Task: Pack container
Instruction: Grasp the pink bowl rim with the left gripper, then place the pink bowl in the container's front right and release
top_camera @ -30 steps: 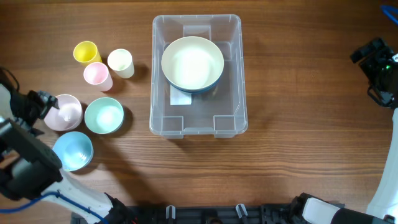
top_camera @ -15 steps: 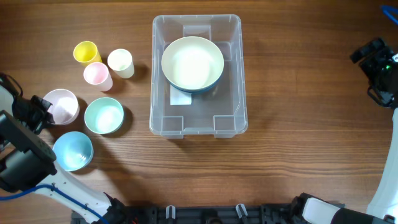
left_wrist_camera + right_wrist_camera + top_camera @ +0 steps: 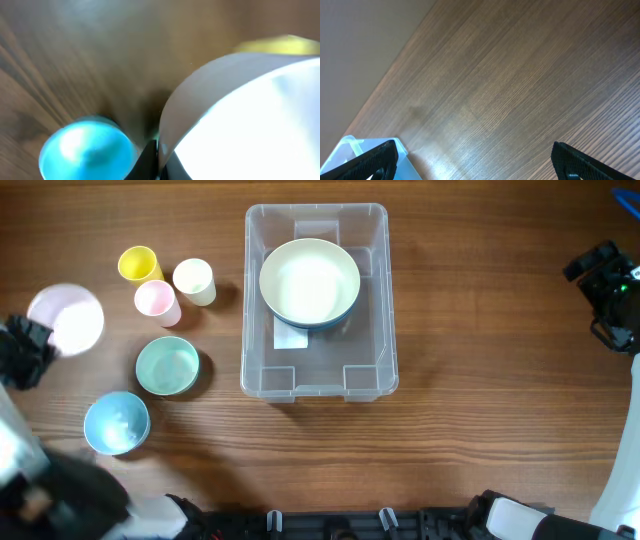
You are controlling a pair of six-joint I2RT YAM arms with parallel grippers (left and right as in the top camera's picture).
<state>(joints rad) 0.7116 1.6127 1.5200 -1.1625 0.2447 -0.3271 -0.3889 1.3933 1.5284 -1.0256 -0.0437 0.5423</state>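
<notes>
The clear container (image 3: 372,320) stands at the table's middle with a cream bowl with a blue outside (image 3: 310,282) inside it. At the far left my left gripper (image 3: 38,343) is shut on the rim of a pale pink bowl (image 3: 65,318), which it holds off the table. In the left wrist view the fingers (image 3: 150,162) pinch the wall of this pink bowl (image 3: 240,115), which fills the right of the frame. My right gripper (image 3: 605,285) hangs open at the far right, away from everything. The right wrist view shows its fingers (image 3: 582,162) wide apart over bare wood, with a container corner (image 3: 350,150) at lower left.
A green bowl (image 3: 167,366) and a blue bowl (image 3: 116,422) sit left of the container. Behind them stand a yellow cup (image 3: 138,264), a pink cup (image 3: 157,301) and a cream cup (image 3: 194,280). The blue bowl (image 3: 85,150) lies below my left wrist.
My left gripper shut on the pink bowl's rim and lifted it up and toward the back left. The right arm stayed still.
</notes>
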